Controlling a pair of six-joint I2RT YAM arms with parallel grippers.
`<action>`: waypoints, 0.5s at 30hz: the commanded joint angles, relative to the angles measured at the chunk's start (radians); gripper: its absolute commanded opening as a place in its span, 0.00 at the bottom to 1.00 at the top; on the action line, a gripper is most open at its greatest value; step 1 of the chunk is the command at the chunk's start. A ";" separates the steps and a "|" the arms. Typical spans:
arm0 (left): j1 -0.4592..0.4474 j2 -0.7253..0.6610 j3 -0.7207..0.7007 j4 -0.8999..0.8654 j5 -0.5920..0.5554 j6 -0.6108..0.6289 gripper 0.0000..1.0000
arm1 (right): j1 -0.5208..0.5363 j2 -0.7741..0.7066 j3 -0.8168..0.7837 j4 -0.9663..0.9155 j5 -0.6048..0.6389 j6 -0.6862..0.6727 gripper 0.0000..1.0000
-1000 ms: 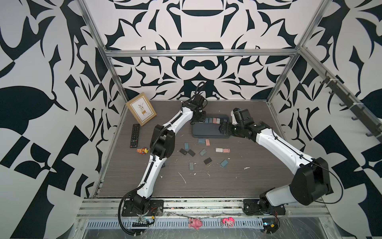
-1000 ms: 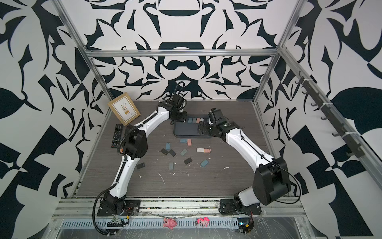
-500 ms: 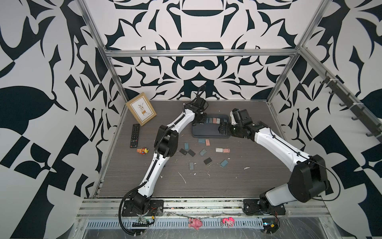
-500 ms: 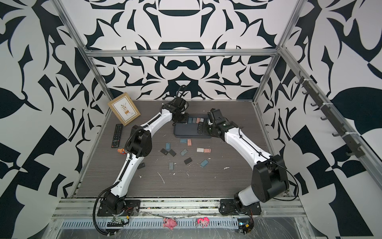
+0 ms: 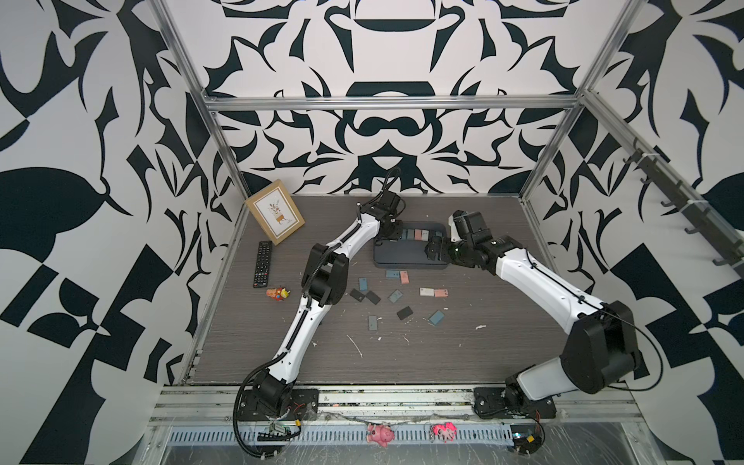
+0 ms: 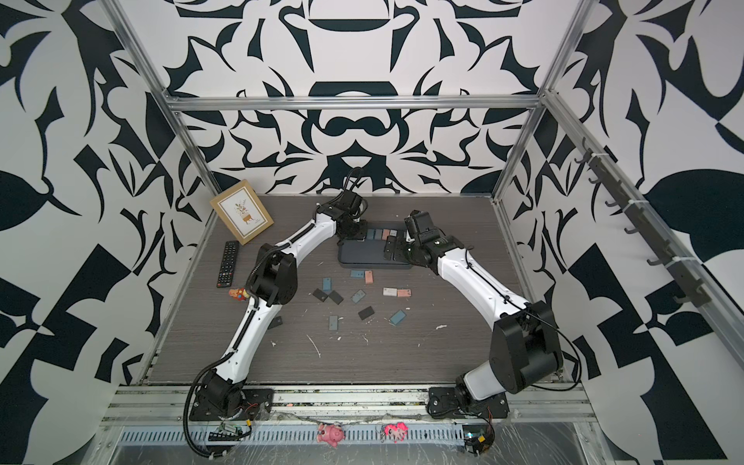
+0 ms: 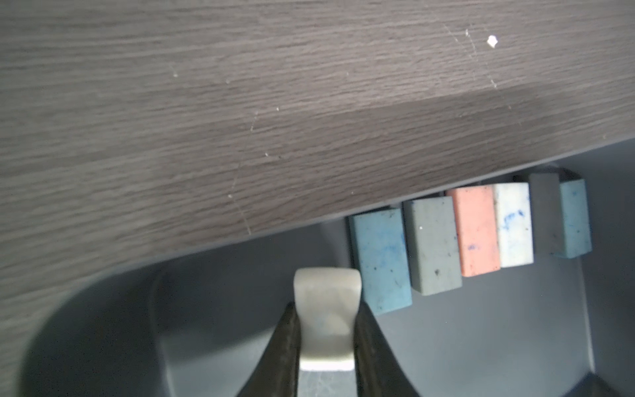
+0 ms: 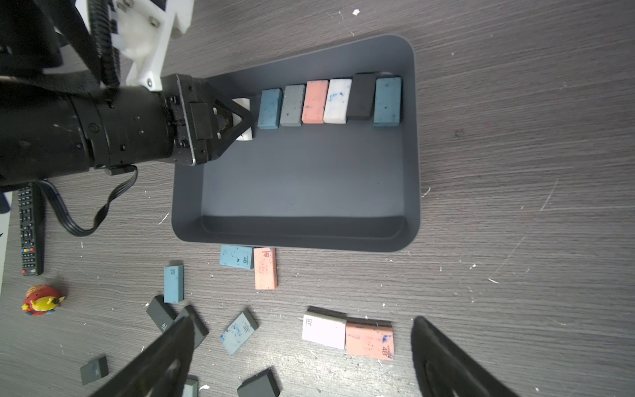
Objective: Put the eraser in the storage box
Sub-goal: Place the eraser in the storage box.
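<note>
Left gripper (image 7: 326, 309) clamped on white eraser (image 7: 326, 285), held over far-left corner of storage box (image 8: 309, 178), just left of row of six erasers (image 8: 330, 101) lining far wall; likely aligned to extend row. Contact with floor: cannot tell. Eraser: off-white block, rounded edges, slightly pinched. Right gripper (image 8: 302, 323) spread wide, empty, by box's near-right rim, probably poised for loose erasers (image 8: 264, 268).

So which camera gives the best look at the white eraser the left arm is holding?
The left wrist view: the white eraser fills the foreground, pinched between the fingers over the storage box. The right wrist view shows only slivers of the eraser behind those fingers. In both top views it cannot be made out.
</note>
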 commanded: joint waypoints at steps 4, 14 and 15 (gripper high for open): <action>0.006 0.041 0.029 0.010 0.009 -0.015 0.29 | -0.007 -0.015 -0.008 0.026 -0.005 0.006 0.99; 0.008 0.059 0.043 0.023 0.013 -0.035 0.32 | -0.009 -0.028 -0.015 0.025 -0.002 0.006 0.99; 0.011 0.060 0.043 0.024 0.013 -0.037 0.33 | -0.010 -0.029 -0.015 0.026 -0.002 0.006 0.99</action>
